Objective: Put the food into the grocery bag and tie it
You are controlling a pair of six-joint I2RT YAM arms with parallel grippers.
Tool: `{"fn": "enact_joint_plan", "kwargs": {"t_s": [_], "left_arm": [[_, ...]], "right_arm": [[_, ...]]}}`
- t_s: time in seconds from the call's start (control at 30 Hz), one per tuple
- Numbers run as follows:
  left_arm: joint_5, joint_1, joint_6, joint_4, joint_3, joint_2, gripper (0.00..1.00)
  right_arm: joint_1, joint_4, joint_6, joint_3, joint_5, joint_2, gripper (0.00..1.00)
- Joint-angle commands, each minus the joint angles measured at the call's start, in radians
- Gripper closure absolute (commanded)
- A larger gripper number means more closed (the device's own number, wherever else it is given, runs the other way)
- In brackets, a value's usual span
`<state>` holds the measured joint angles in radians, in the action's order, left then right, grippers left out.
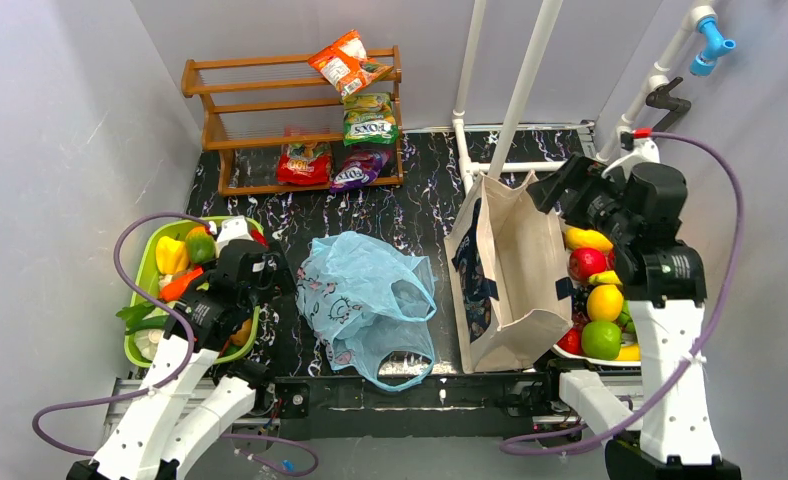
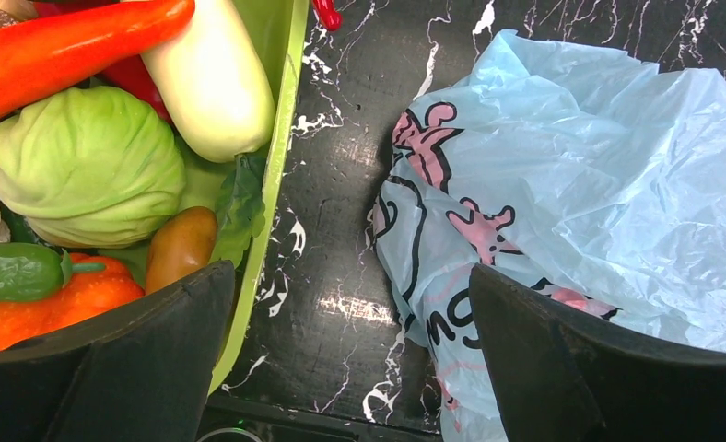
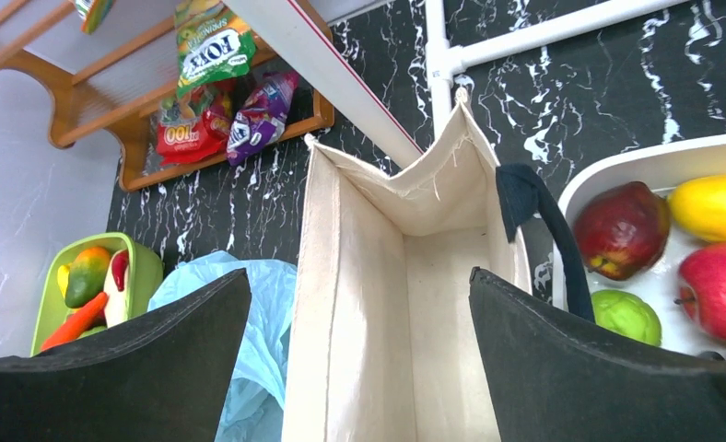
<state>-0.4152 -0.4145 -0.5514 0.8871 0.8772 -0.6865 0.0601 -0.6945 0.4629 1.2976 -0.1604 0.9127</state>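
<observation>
- The left gripper (image 2: 348, 273), jaws wide and empty, hangs between the lime-green plastic basket (image 2: 281, 138) and the bag.
- The thin light-blue plastic grocery bag (image 1: 365, 300) lies crumpled mid-table. Its mouth seems collapsed, so dropped food may slide off.
- The right gripper (image 3: 359, 273), wide and empty, hovers over the stiff beige canvas tote (image 1: 530, 290). Food could land there by mistake.

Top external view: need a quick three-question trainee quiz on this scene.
1. True or false: the grocery bag lies between the green basket and the beige tote.
2. The snack packets sit: A) on the wooden rack, B) inside the tote, C) inside the basket.
3. Fill in: the left tool and right tool are both ___.
Key: 1 true; 2 A; 3 open.
</observation>
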Motion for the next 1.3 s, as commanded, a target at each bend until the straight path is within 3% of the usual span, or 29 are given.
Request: {"fn": "enact_joint_plan", "kwargs": {"t_s": [0.0, 0.23, 0.37, 0.67, 0.83, 1.0, 1.27], "left_arm": [[-0.002, -0.003, 0.005, -0.002, 0.009, 0.012, 0.0], [0.059, -0.004, 0.027, -0.013, 0.003, 0.026, 0.01], [0.184, -0.003, 0.052, -0.025, 0.032, 0.034, 0.0], [0.394, -0.03, 0.084, -0.043, 0.261, -0.142, 0.0], [0.379, -0.16, 0.059, -0.049, 0.401, -0.287, 0.0], [0.364, -0.303, 0.008, -0.117, 0.497, -0.43, 0.05], [0.298, -0.524, -0.032, -0.178, 0.709, -0.745, 0.05]], "right_arm": [[0.006, -0.153, -0.01, 0.067, 0.079, -0.037, 0.05], [0.019, -0.27, -0.008, 0.106, 0.142, -0.062, 0.06], [0.023, -0.351, 0.013, 0.13, 0.19, -0.073, 0.06], [0.023, -0.415, 0.031, 0.028, 0.23, -0.102, 0.09], [0.023, -0.413, 0.034, -0.005, 0.207, -0.065, 0.1], [0.022, -0.393, 0.019, -0.043, 0.218, -0.061, 0.18], [0.023, -0.379, -0.011, -0.092, 0.186, -0.054, 0.4]]}}
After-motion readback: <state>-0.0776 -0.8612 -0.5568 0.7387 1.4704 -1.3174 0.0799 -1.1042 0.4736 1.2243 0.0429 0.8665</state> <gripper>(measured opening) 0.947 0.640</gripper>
